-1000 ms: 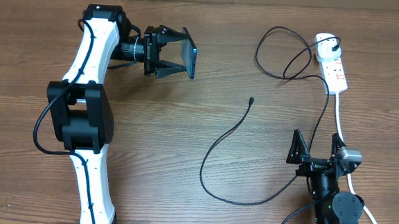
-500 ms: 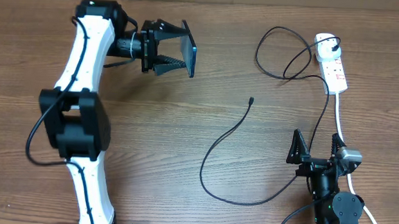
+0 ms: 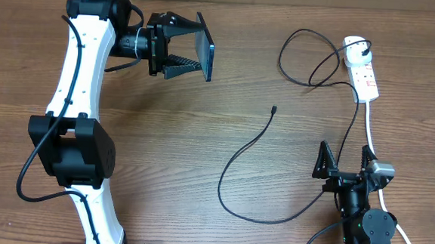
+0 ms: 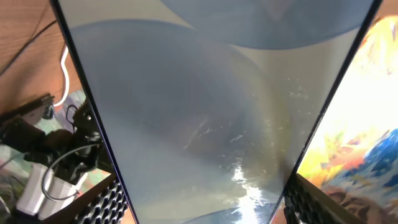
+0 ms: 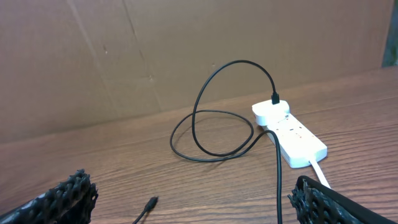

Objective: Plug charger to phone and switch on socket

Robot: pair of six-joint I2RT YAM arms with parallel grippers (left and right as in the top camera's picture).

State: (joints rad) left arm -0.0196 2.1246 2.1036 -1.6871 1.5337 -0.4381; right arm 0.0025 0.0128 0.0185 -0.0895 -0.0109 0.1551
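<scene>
My left gripper [image 3: 195, 48] is shut on the phone [image 3: 206, 49], held on edge above the far left of the table. In the left wrist view the phone's grey-blue glossy face [image 4: 205, 112] fills the frame between my fingers [image 4: 106, 202]. The black charger cable [image 3: 242, 154] loops across the table; its connector tip [image 3: 274, 108] lies free near the middle and also shows in the right wrist view [image 5: 149, 204]. Its plug [image 3: 366, 48] sits in the white socket [image 3: 360, 70], which also shows in the right wrist view [image 5: 289, 127]. My right gripper [image 3: 344, 156] is open and empty at the near right.
The socket's thick white cord [image 3: 372, 131] runs down the right side past my right arm. A cardboard wall [image 5: 186, 56] stands behind the table's far edge. The charger's loops [image 3: 308, 59] lie left of the socket.
My left arm has swung back and to the left, carrying the phone slightly upward. The right arm, cable and socket have not moved.
</scene>
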